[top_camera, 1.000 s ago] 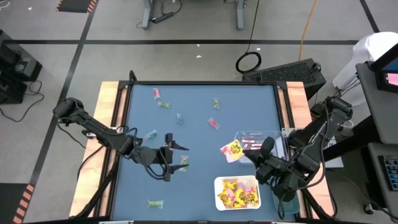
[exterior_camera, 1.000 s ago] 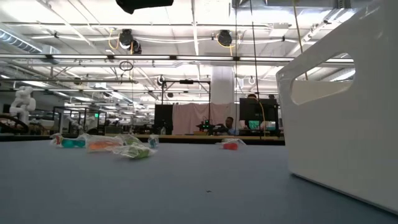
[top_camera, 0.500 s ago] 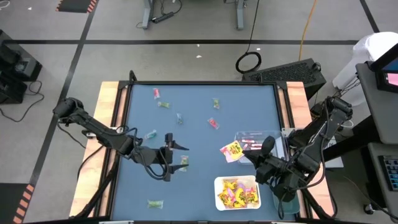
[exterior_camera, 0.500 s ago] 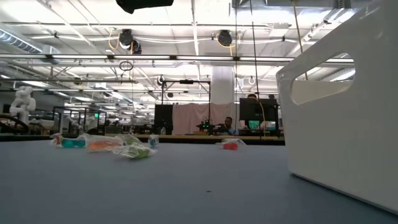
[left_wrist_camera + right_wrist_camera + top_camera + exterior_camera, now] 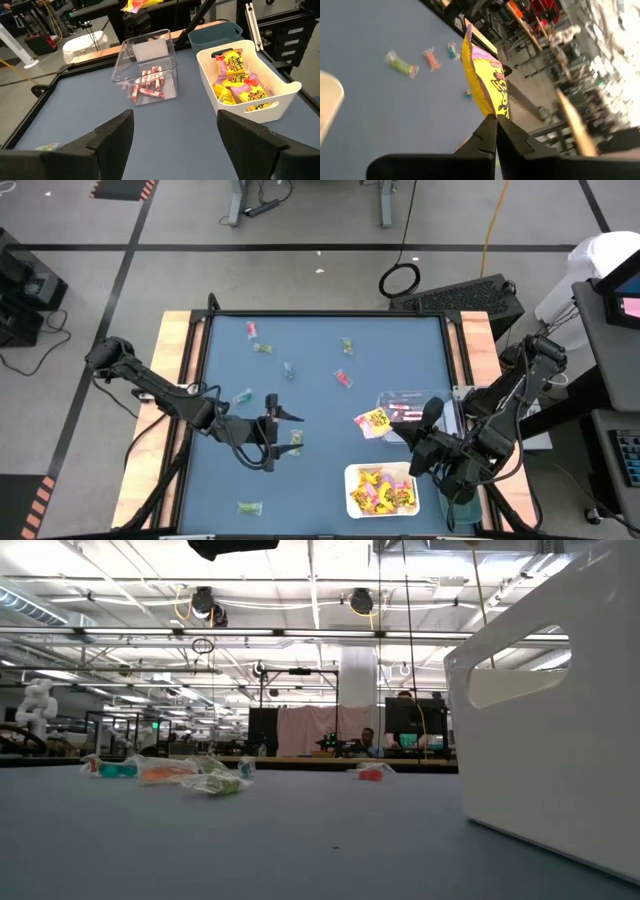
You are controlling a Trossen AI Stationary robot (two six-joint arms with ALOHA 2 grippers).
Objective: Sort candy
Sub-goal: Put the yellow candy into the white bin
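Note:
A yellow candy packet with pink marks (image 5: 374, 420) hangs over the blue table just left of the clear tray, with my right gripper (image 5: 393, 428) shut on it. My left gripper (image 5: 275, 430) stands open at mid-table, nothing between its fingers (image 5: 116, 134). Beside it lies a green wrapped piece (image 5: 296, 438). More small wrapped candies lie scattered on the table: pink (image 5: 252, 329), green (image 5: 346, 344), red (image 5: 343, 378), teal (image 5: 242, 395), green (image 5: 248, 506). Pink-red sticks (image 5: 147, 85) lie in the clear tray (image 5: 170, 47). Yellow packets (image 5: 239, 82) fill the white tray (image 5: 292, 87). My right gripper pinches the yellow packet by one edge (image 5: 495, 111) between its two shut fingers (image 5: 482, 134), only at their free ends. The fingers come from the table's right side, nearly level. The packet sticks out beyond them edge-on, lifted clear of the table.
A teal bin (image 5: 215, 32) stands beyond the white tray at the table's right edge. In the low view the white tray's wall (image 5: 560, 710) fills the right side. Wooden strips (image 5: 180, 360) border the blue mat. Bare table lies between the left gripper and the trays.
My right gripper has rolled a little about the line it points along, turning the yellow packet with it; it has kept its place and stayed shut.

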